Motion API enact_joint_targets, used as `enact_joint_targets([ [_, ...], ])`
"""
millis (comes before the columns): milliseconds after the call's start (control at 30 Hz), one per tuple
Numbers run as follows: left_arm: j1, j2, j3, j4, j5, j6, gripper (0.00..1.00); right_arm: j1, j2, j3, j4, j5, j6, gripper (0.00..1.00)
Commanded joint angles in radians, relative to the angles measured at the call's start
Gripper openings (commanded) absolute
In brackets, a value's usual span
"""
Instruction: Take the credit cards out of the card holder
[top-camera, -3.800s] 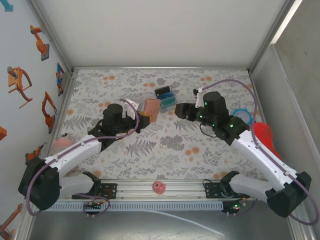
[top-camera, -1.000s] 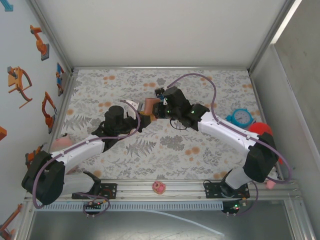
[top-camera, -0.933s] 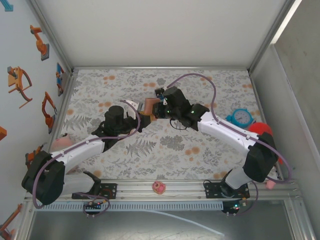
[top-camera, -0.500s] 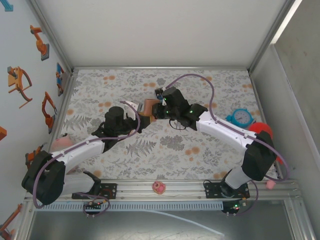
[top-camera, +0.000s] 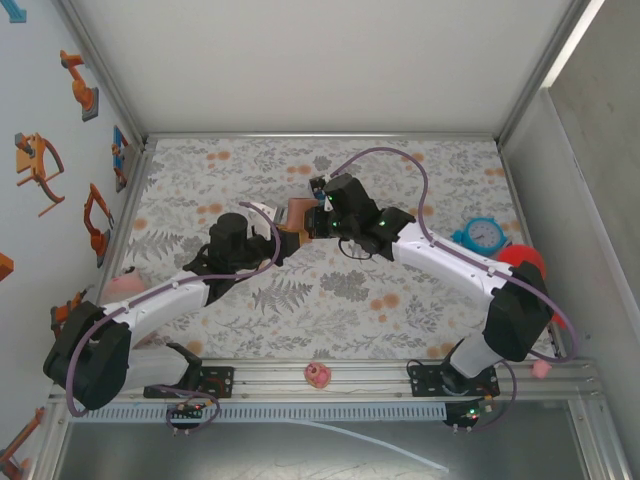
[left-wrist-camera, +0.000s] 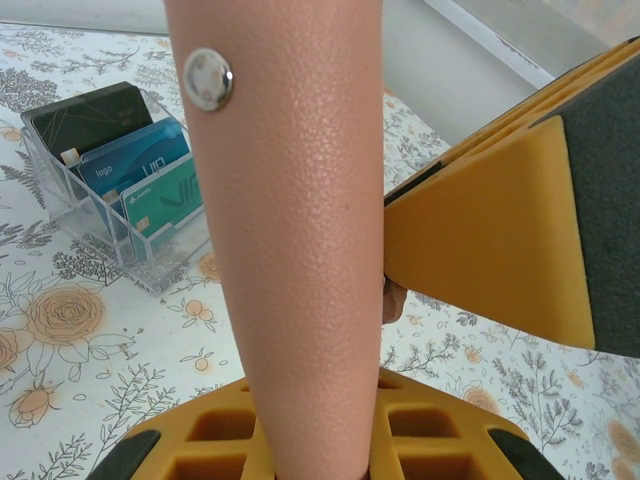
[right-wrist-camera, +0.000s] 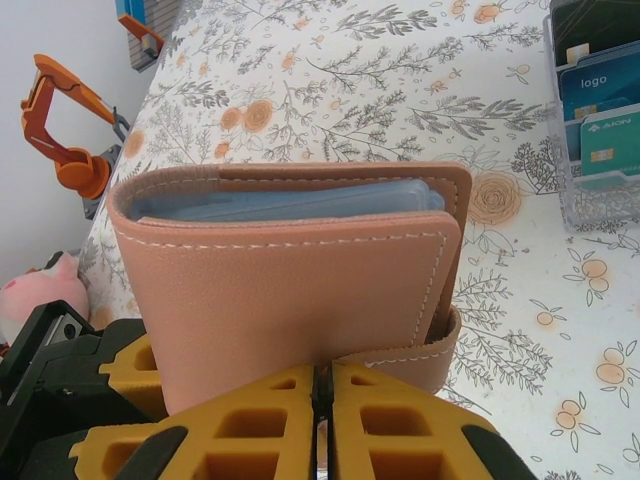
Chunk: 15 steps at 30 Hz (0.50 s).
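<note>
The card holder (top-camera: 300, 212), a tan leather wallet, is held above the table between both arms. My left gripper (top-camera: 286, 238) is shut on it from the left; in the left wrist view its snap-buttoned side (left-wrist-camera: 290, 220) stands between the yellow fingers (left-wrist-camera: 480, 240). My right gripper (top-camera: 316, 222) meets it from the right. In the right wrist view the folded card holder (right-wrist-camera: 290, 280) faces me, and the right gripper (right-wrist-camera: 320, 390) is shut on its strap (right-wrist-camera: 420, 352). Clear plastic sleeves (right-wrist-camera: 300, 203) show as pale blue edges in its top.
A clear box (left-wrist-camera: 120, 190) of dark, blue and teal cards (right-wrist-camera: 600, 100) stands on the flowered table just behind the card holder. A blue clock (top-camera: 487, 234) and a red object (top-camera: 522, 260) lie at the right, and a pink toy (top-camera: 318, 375) on the front rail.
The right arm has swung in from the right to the card holder. Over the last second it edged slightly left and its jaws closed further. The left arm held still.
</note>
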Motion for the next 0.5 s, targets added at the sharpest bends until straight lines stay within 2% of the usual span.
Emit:
enact_joint_targets([
  [0,0.002,-0.022,0.018,0.101,0.035,-0.013,0.00,-0.007,-0.008,-0.026,-0.015,-0.008,-0.027,0.10],
  [467,0.009,-0.017,0.012,0.125,0.044,-0.033,0.00,-0.007,-0.050,-0.064,0.014,-0.007,-0.051,0.10],
])
